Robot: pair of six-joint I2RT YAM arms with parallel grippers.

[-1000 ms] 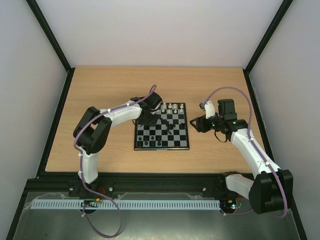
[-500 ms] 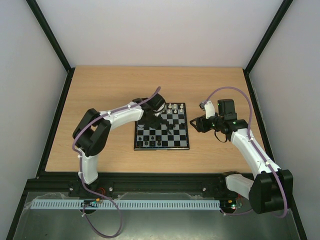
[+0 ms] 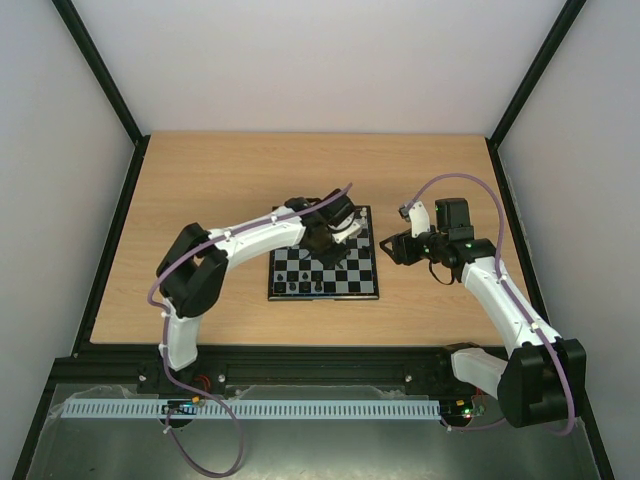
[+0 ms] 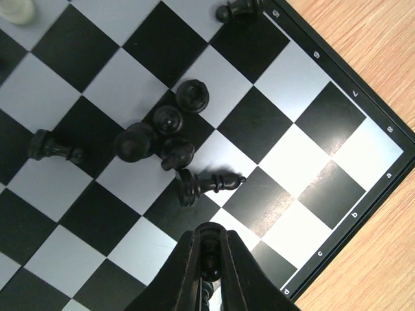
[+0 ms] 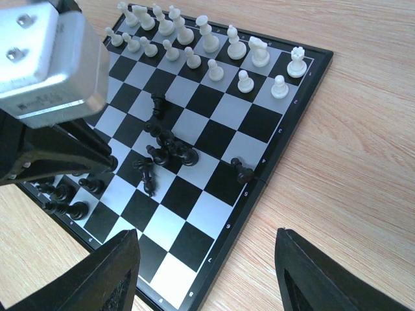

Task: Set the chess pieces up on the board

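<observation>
Where the pale wooden desk shows between the two arms, a small chessboard of black and pale grey checks lies flat.

White chessmen: two upright rows along the board's far edge.

Black chessmen:
- A few upright black pieces stand at the near edge, toward the left.
- A jumble of black pieces sits mid-board, several of them toppled and touching.
- A lone black piece lies on its side just inside the right rim.

Left arm extends over the board's far half. The left jaws are closed, pinching a small black piece; I cannot tell its type. Just ahead of them a black bishop-like piece lies on its side.

Right arm: the right jaws are spread wide with nothing between them. They hover over bare desk just off the board's right edge, pointed at the board.
</observation>
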